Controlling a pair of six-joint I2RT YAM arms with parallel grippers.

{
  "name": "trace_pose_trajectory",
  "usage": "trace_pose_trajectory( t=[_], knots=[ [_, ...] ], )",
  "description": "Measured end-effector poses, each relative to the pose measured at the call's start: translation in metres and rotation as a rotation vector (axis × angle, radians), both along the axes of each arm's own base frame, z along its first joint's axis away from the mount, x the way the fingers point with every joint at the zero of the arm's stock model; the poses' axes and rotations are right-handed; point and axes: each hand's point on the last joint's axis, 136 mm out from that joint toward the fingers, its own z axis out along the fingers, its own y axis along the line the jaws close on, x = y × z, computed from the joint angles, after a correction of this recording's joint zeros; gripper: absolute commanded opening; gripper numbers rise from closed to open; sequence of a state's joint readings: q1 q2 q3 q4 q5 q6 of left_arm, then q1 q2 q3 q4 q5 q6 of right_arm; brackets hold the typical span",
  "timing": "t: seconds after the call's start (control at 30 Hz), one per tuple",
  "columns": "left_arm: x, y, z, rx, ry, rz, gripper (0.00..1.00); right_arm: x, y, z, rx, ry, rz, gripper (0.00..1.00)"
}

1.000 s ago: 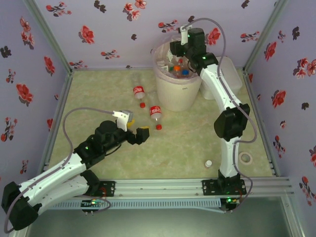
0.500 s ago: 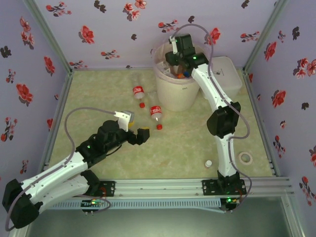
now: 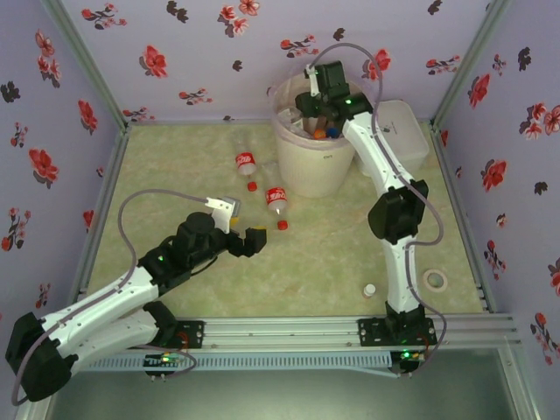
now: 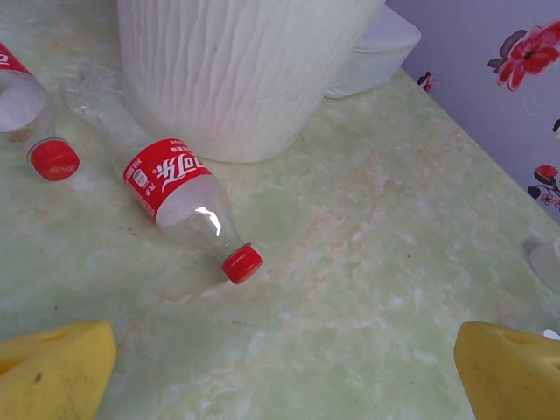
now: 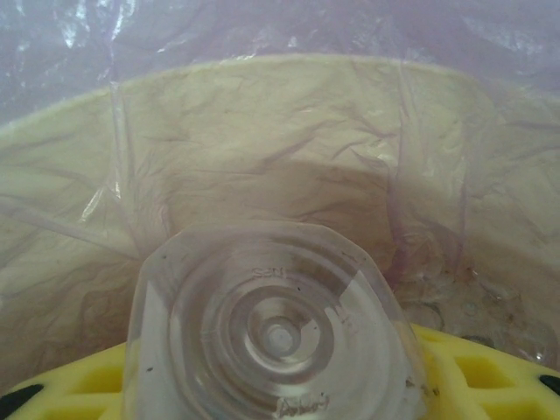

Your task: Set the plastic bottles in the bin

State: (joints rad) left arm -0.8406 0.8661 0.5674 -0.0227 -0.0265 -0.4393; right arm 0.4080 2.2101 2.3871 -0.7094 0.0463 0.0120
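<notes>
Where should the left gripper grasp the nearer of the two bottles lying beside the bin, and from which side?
Probably across the red label of the bottle, coming from above. It lies flat, cap toward the left gripper, so the open jaws can straddle its round body sideways.

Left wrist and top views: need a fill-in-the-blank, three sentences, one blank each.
The labelled bottle lying nearest the left hand has a ____ cap.
The left hand's jaws stand ____.
The right hand grips a clear bottle over the ____.
Missing: red; open; bin.
</notes>
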Motion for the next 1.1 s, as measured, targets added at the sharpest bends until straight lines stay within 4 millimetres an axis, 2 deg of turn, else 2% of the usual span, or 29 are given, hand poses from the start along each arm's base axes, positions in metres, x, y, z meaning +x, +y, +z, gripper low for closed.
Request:
trace_pose_trajectory(
  t=[0.13,0.2,0.27,0.5,0.63,0.73,0.83,0.93,1.1],
  knots=[
    [0.003,0.001,-0.005,0.01,0.012,0.015,1.0,-0.012,-0.009,0.01,0.056,0.044,0.013,0.77],
    [0.006,0.002,-0.008,0.02,0.018,0.031,1.0,-0.018,-0.015,0.023,0.087,0.044,0.011,0.87],
    [0.01,0.004,-0.009,0.025,0.028,0.054,1.0,-0.024,-0.019,0.041,0.122,0.025,0.007,0.92],
    [0.021,0.014,-0.009,0.006,0.05,0.121,1.0,-0.047,-0.038,0.104,0.196,-0.071,-0.004,0.96],
    [0.03,0.025,-0.01,-0.018,0.075,0.189,1.0,-0.061,-0.046,0.132,0.224,-0.116,-0.001,0.96],
    [0.043,0.04,-0.013,-0.039,0.102,0.277,1.0,-0.08,-0.051,0.148,0.237,-0.14,0.009,0.96],
    [0.057,0.052,-0.02,-0.047,0.15,0.367,1.0,-0.11,-0.059,0.153,0.251,-0.148,0.015,0.96],
    [0.073,0.053,-0.025,-0.043,0.198,0.429,1.0,-0.142,-0.07,0.15,0.259,-0.149,0.011,0.96],
    [0.11,0.045,-0.035,0.0,0.258,0.516,0.95,-0.195,-0.091,0.127,0.277,-0.137,-0.015,0.96]
  ],
)
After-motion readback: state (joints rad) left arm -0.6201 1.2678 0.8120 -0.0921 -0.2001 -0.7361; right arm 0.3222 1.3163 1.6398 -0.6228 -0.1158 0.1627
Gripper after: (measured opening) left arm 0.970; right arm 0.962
